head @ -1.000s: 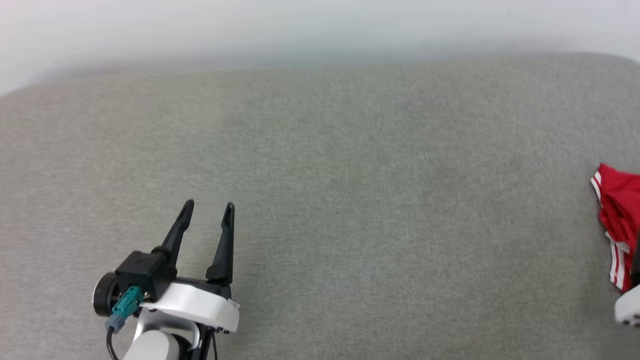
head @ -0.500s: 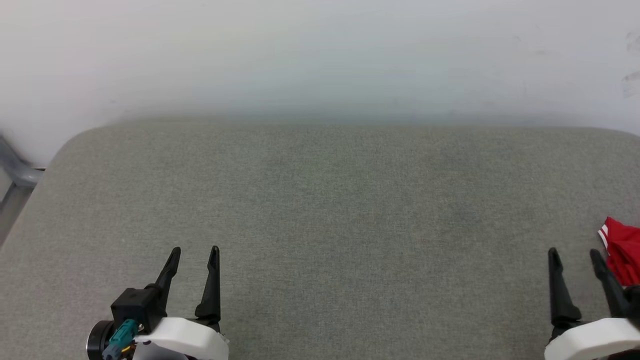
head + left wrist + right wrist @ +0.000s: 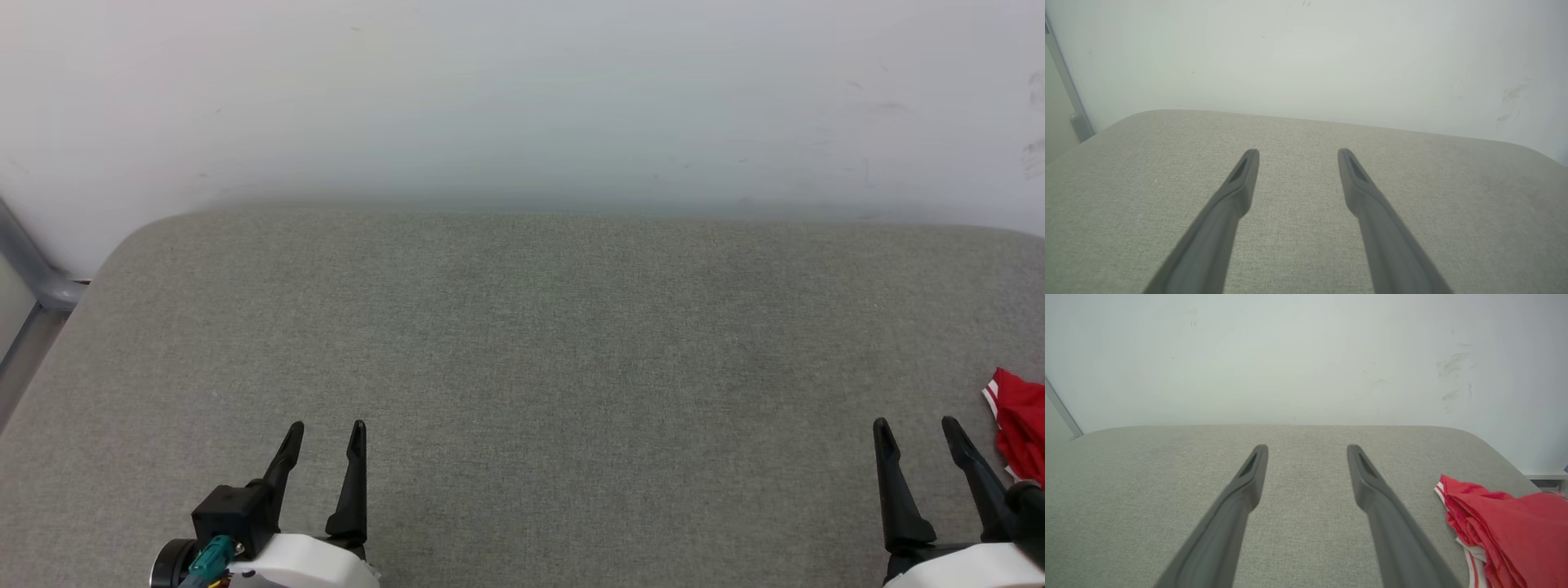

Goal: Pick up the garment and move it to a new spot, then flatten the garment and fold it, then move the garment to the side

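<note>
Nearest you in the head view, your left pincer (image 3: 326, 427) sits at 7 o'clock. Its two dark fingers point toward 12 and stand wide apart, and all that shows between them is grey weave. Your right pincer (image 3: 914, 425) sits at 5 o'clock, spread just as wide and gripping nothing.

The garment (image 3: 1019, 416) lies near the right pincer, at about 4 o'clock, and is cut off by the frame's right edge. It is a bunched heap of red fabric with a white, red-striped hem on the side facing the pincer. In the right wrist view it also lies at 4 o'clock, with a strip of grey cloth between it and the nearer finger, so you are not touching it. Any print on it is folded out of sight.

The heap rests on the surface (image 3: 522, 327), a grey woven top with rounded far corners that stretches toward 12. Beyond its far edge stands a pale wall (image 3: 522, 98), with faint scuff marks toward 2 o'clock. A grey metal post (image 3: 33, 273) slants past the surface's far left corner at 9 o'clock.
</note>
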Tool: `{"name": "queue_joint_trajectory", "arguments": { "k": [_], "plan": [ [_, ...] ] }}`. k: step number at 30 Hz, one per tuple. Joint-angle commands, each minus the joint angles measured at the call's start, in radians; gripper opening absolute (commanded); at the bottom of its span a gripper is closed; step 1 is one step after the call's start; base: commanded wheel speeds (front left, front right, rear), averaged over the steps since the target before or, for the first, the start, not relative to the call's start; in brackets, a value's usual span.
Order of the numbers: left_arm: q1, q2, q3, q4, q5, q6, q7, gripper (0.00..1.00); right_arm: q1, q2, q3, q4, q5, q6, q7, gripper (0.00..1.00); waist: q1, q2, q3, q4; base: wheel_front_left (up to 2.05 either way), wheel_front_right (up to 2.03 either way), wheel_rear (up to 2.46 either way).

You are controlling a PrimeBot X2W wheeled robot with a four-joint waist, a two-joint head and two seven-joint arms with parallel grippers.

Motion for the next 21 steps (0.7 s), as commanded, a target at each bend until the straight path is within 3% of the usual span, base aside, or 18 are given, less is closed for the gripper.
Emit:
{"name": "queue_joint_trajectory", "arguments": {
  "k": [1, 10, 11, 15, 21],
  "plan": [
    [-0.001, -0.002, 0.000, 0.003, 0.003, -0.004, -0.004, 1.00, 0.014, 0.002, 0.002, -0.009, 0.004, -0.001, 0.003, 1.00, 0.0001, -0.0001, 0.001, -0.001, 0.00, 0.00, 0.00],
    [-0.022, -0.011, 0.020, 0.018, 0.017, -0.024, -0.005, 1.00, -0.018, 0.002, 0.016, 0.006, -0.011, -0.001, 0.001, 1.00, 0.0001, -0.0001, 0.010, -0.001, 0.00, 0.00, 0.00],
    [-0.012, -0.011, 0.017, 0.018, 0.012, -0.020, 0.000, 0.00, -0.007, 0.000, 0.016, 0.007, -0.010, 0.000, 0.004, 0.00, 0.0001, -0.0001, 0.011, -0.001, 0.00, 0.00, 0.00],
    [0.003, -0.021, 0.014, 0.044, -0.003, -0.022, 0.008, 0.00, -0.002, 0.001, 0.019, 0.043, 0.005, 0.000, 0.004, 0.00, 0.0002, -0.0001, 0.011, -0.002, 0.00, 0.00, 0.00],
    [-0.008, -0.034, 0.042, 0.050, -0.106, -0.037, 0.040, 0.00, -0.026, 0.001, 0.019, 0.074, 0.130, 0.000, 0.014, 0.00, 0.0002, -0.0001, 0.012, -0.004, 0.00, 0.00, 0.00]
  ]
}}
